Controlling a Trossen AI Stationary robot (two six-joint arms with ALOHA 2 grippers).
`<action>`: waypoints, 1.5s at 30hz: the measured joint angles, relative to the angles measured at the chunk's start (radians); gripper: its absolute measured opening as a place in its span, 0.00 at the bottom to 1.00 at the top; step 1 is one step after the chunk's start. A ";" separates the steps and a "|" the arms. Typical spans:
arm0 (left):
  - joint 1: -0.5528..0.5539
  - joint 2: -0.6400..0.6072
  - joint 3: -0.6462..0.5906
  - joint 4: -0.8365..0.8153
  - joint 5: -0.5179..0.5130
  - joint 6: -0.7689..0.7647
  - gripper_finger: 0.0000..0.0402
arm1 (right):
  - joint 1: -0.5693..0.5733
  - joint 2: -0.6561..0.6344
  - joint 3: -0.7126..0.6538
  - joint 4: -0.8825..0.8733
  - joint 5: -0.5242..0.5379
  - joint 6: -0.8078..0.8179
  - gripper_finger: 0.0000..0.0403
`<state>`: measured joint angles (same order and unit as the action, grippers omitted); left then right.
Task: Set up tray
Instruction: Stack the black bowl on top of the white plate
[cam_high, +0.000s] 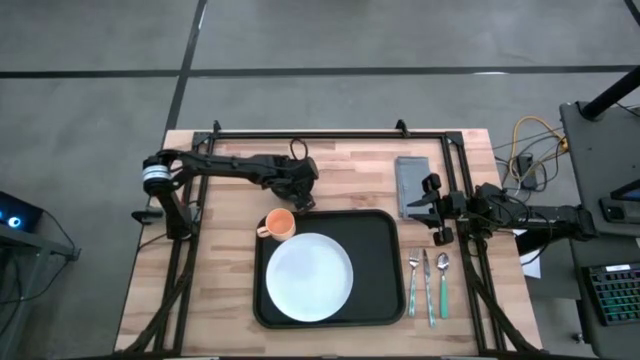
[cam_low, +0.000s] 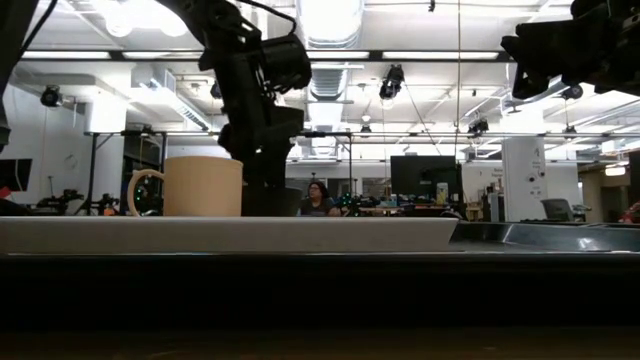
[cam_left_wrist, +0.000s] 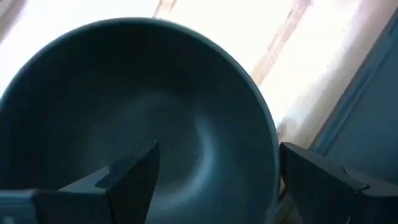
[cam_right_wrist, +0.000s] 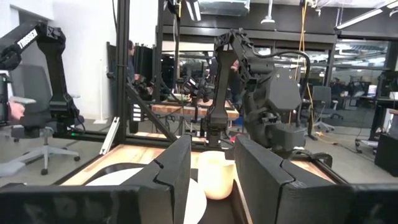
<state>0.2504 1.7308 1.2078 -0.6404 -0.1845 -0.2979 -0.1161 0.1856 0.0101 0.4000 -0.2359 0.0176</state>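
High view: tray (cam_high: 375, 300) at table centre, holding white plate (cam_high: 309, 277) and orange mug (cam_high: 279, 224) in its corner. Left gripper (cam_high: 297, 203) at the rim of a dark bowl behind the tray, fingers spread, nothing held; right gripper (cam_high: 432, 207) open beside the napkin (cam_high: 411, 185). Step judged: mug placed. Next likely: left gripper closes on the bowl's rim

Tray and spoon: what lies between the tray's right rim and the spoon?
In the high view, a fork and a knife lie on bare wood between the tray and the spoon.
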 joint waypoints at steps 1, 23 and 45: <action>0.000 0.007 -0.006 0.015 -0.001 0.000 0.75 | 0.000 0.000 0.000 0.000 0.000 -0.002 0.28; -0.021 0.056 -0.013 0.054 -0.004 0.118 0.03 | 0.000 0.002 0.000 0.000 0.002 -0.010 0.28; -0.162 0.054 0.125 -0.038 -0.024 0.243 0.00 | 0.000 0.001 0.000 0.000 0.000 -0.018 0.28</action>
<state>0.0885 1.7844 1.3327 -0.6787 -0.2088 -0.0548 -0.1162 0.1864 0.0101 0.3996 -0.2359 -0.0002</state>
